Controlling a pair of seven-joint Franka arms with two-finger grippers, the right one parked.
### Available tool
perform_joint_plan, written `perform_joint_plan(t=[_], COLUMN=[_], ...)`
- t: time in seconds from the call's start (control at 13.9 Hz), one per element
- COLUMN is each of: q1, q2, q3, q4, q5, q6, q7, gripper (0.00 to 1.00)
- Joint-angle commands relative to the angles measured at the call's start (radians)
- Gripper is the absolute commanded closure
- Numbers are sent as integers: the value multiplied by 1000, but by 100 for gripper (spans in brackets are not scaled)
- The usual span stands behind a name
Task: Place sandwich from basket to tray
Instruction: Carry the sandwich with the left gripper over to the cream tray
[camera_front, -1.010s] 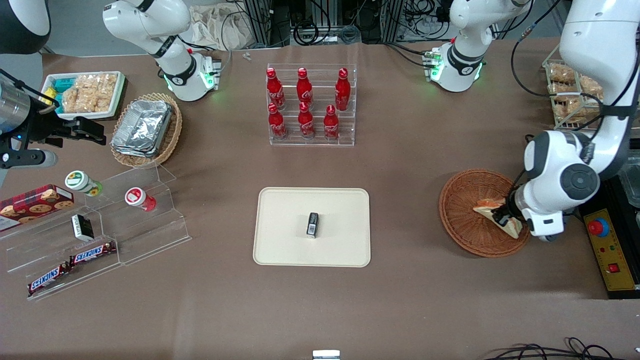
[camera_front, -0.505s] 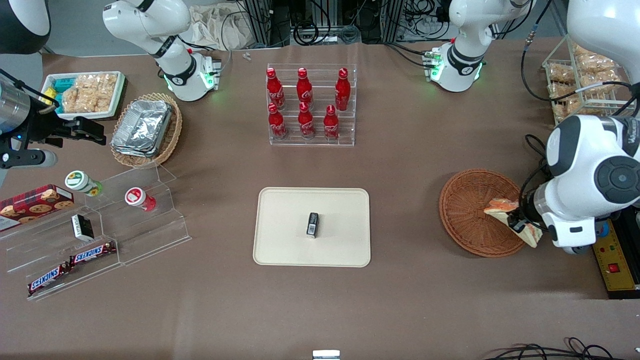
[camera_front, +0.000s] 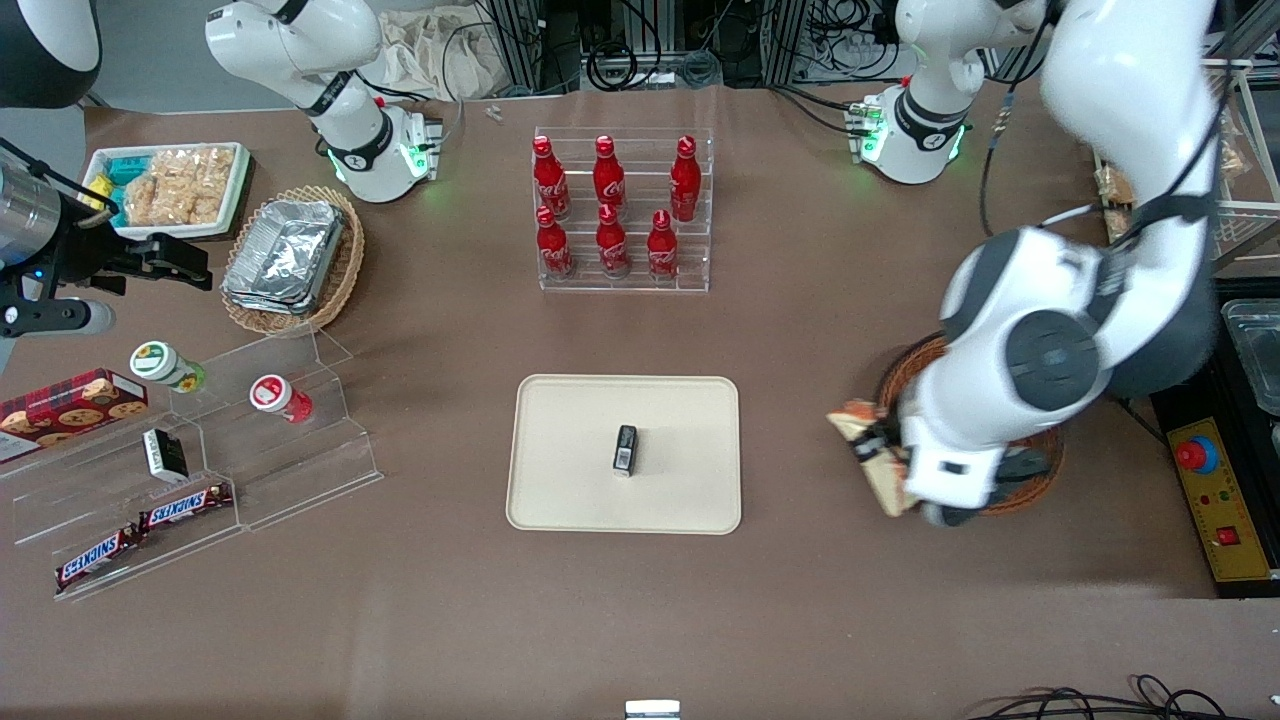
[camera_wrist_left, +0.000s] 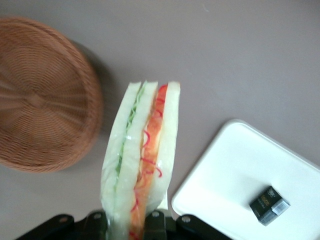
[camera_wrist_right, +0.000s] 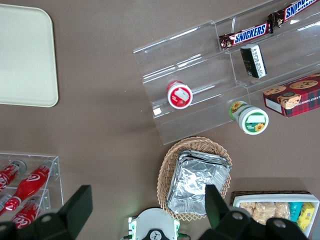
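The sandwich (camera_front: 858, 422), a white-bread wedge with orange-red and green filling, hangs above the bare table between the basket and the tray, with my gripper (camera_front: 882, 452) shut on it. In the left wrist view the sandwich (camera_wrist_left: 140, 160) stands up from between the black fingers (camera_wrist_left: 155, 220) of the gripper (camera_wrist_left: 126, 223). The reddish-brown wicker basket (camera_front: 893, 375) is mostly hidden under the arm; in the wrist view the basket (camera_wrist_left: 40, 95) has nothing in it. The cream tray (camera_front: 565, 440) holds a small black box (camera_front: 625, 448). The tray's corner (camera_wrist_left: 225, 175) and the box (camera_wrist_left: 269, 205) show beside the sandwich.
A clear rack of red bottles (camera_front: 620, 215) stands farther from the camera than the tray. A tan basket of foil containers (camera_front: 290, 258), a white snack tray (camera_front: 165, 185) and a clear stepped shelf (camera_front: 200, 450) lie toward the parked arm's end. A yellow emergency-stop box (camera_front: 1215, 500) sits beside the basket.
The gripper has lifted the sandwich out of the basket and carried it toward the tray; it now hangs over the table just past the basket's rim.
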Motion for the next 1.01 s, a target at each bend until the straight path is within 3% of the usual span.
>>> perform_joint_plan(t=[0.0,0.36,0.72,0.79,0.87,0.94], q1=[-101,-233,-279,-278,-275,-276], q2=[127,264,350,352,356,356], q3=[0,7,7,7,7,7], q4=[70,67,66,64,63,61], q5=[8,51,113,116,114,117], q6=[24,144,207,207,211,219], q7=[13,16,10,16,17,11], gripper=[100,100,99,87,39,1])
